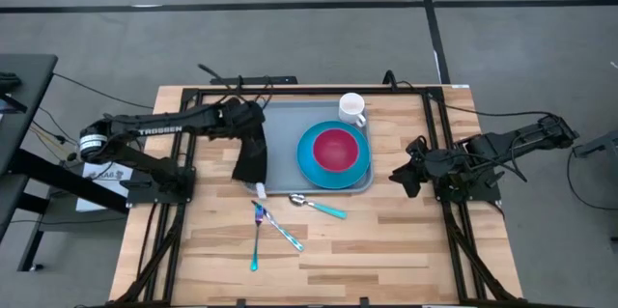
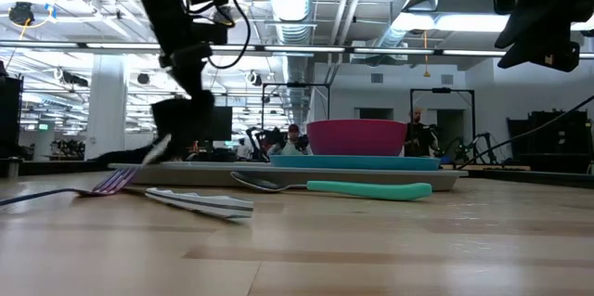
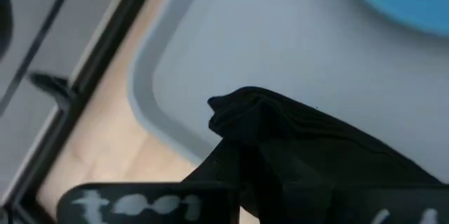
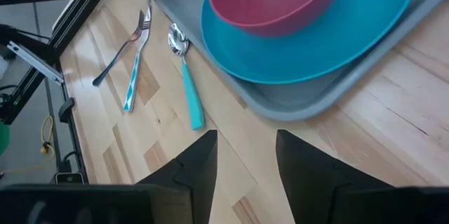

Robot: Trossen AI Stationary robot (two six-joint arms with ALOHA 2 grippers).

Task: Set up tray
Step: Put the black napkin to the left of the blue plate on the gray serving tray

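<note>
The tray [image 1: 286, 144] is lying at the table's [image 1: 386, 240] far middle, carrying a blue plate [image 1: 362, 165] with a pink bowl [image 1: 335, 149] and a white mug [image 1: 352, 108]. The left gripper [image 1: 253, 120] is pinching a black napkin [image 1: 251, 158], dangling it over the tray's left edge. The right gripper [image 1: 404, 177] is hovering just right of the tray, jaws partly apart and empty. A spoon [image 1: 319, 207], fork [image 1: 257, 236] and knife [image 1: 280, 231] are lying in front.

One grey-blue tray [image 1: 282, 144], one blue plate [image 1: 311, 165], one pink bowl [image 1: 335, 150], one white mug [image 1: 351, 109], one black napkin [image 1: 251, 156], one teal-handled spoon [image 1: 319, 206], two utensils beside it, likely forks [image 1: 259, 234], two grippers.
</note>
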